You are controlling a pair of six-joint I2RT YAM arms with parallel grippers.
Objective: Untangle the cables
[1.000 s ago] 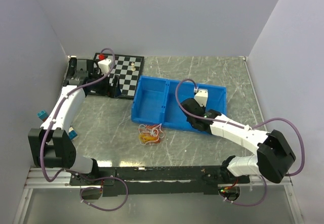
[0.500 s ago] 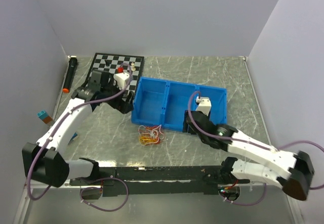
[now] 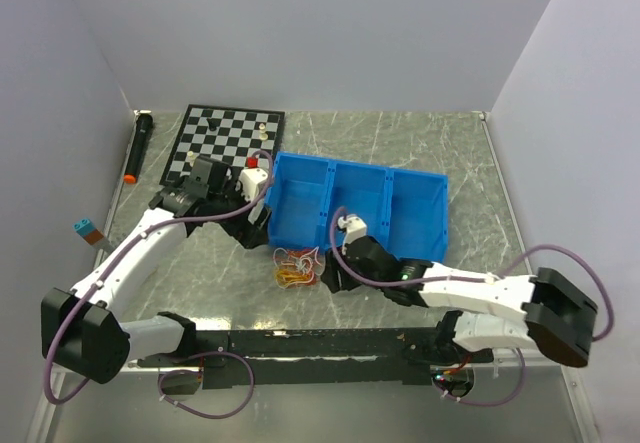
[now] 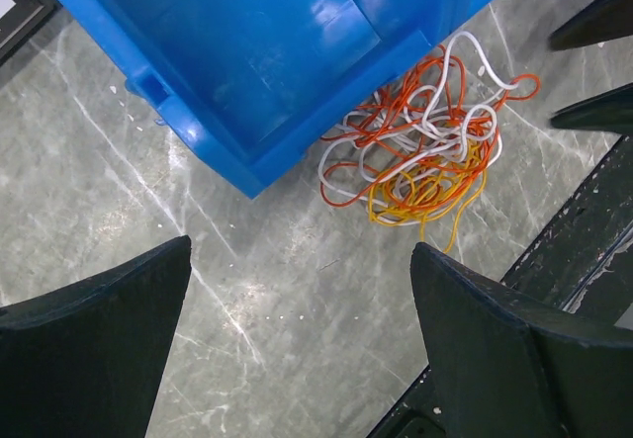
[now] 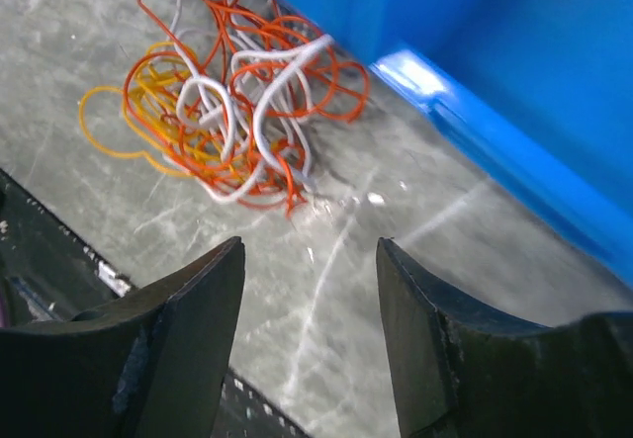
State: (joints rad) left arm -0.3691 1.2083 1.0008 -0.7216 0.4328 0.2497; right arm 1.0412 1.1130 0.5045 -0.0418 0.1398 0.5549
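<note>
Cables point(image 3: 297, 266): one tangle on the table point(image 3: 440, 138), just in front of the blue bin's near wall, between the two grippers.
Colours counted: three, namely red-orange, white and yellow. Strands per colour cannot be told; the loops cross too much.
Tangle layout: yellow is bunched on the side toward the arm bases, and white and red-orange loop over it. The far red-orange loops lie against the foot of the bin.
Left gripper point(image 4: 302, 250): one, above the table left of the tangle, fingers spread wide with nothing between them.
Right gripper point(image 5: 311, 245): one, low and just right of the tangle, fingers apart and holding nothing, with bare table between the tips.
Blue bin point(image 3: 330, 163): one, with three compartments. Its near-left corner stands between the left gripper and the tangle.
Chessboard point(image 3: 225, 138): one, far left behind the bin, with a few small pieces I cannot count.
Black cylinder with orange tip point(image 3: 137, 143): one, beside the chessboard by the left wall.
Small blue-and-orange block point(image 3: 85, 228): one, at the left edge.
</note>
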